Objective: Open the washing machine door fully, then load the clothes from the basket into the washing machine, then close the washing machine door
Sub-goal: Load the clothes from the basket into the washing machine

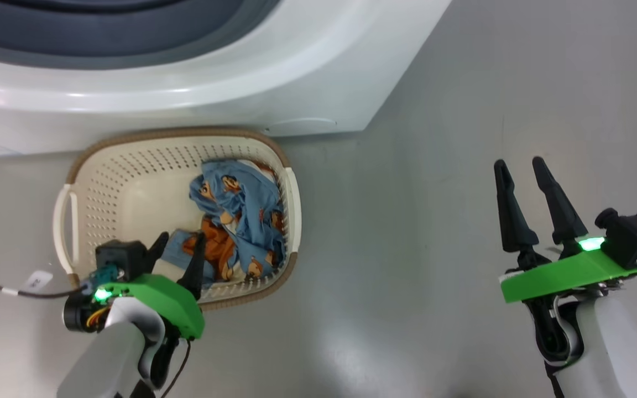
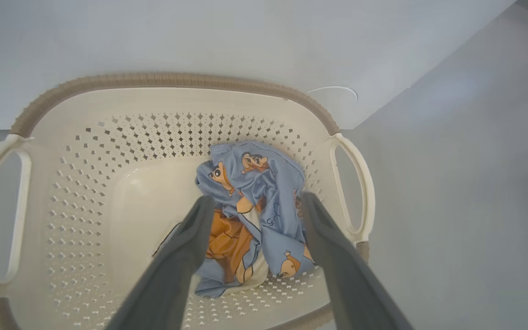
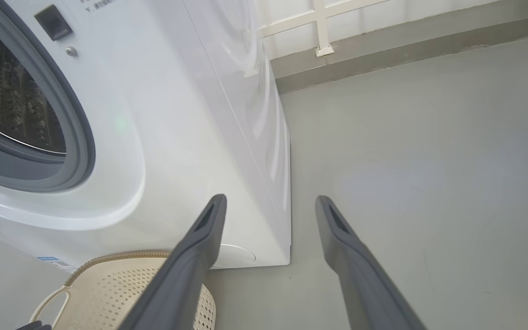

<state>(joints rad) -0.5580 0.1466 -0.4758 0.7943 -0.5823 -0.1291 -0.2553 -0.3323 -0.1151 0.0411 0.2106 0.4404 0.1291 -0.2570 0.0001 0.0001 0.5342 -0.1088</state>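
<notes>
Hovering over the cream perforated plastic basket (image 1: 175, 132), the left gripper (image 1: 181, 237) stands wide open astride the light-blue cartoon-print clothes (image 1: 246, 210), seemingly poised to pinch them.

Before us, smooth grey floor (image 1: 440, 232) (soft patches of glare), low grey kerb (image 3: 406, 43) under white-framed panels (image 3: 321, 23).

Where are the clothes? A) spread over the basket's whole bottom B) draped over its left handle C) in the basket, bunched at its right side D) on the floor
C: the clothes bunch against the basket's right wall by the right handle; its left half is bare plastic.
</notes>
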